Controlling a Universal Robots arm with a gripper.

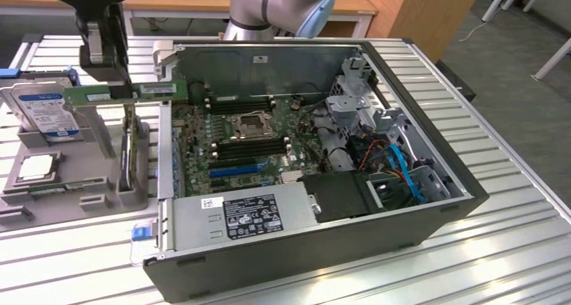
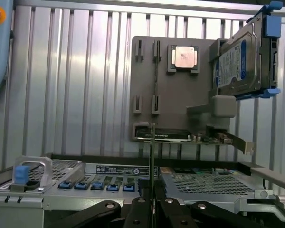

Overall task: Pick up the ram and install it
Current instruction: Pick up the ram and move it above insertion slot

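Note:
My gripper (image 1: 111, 83) is shut on the ram (image 1: 143, 91), a long green stick held level above the grey parts fixture (image 1: 98, 201), just off the exterior view's left wall of the open computer case (image 1: 446, 205). In the wrist view the ram (image 2: 152, 152) appears edge-on as a thin upright line rising from between my gripper (image 2: 152, 206) fingers. The motherboard (image 1: 192, 141) lies in the case floor, with black memory slots (image 1: 254, 148) beside the processor socket (image 1: 247, 124), lower than the ram and towards the exterior view's right.
A hard drive with a blue-white label (image 1: 45, 111) stands on the fixture, and a processor chip (image 1: 36, 168) lies near it. In the case are the power supply (image 1: 245, 215), drive cage (image 1: 357, 108) and blue cables (image 1: 402, 171). The slatted metal table (image 1: 517, 184) surrounds everything.

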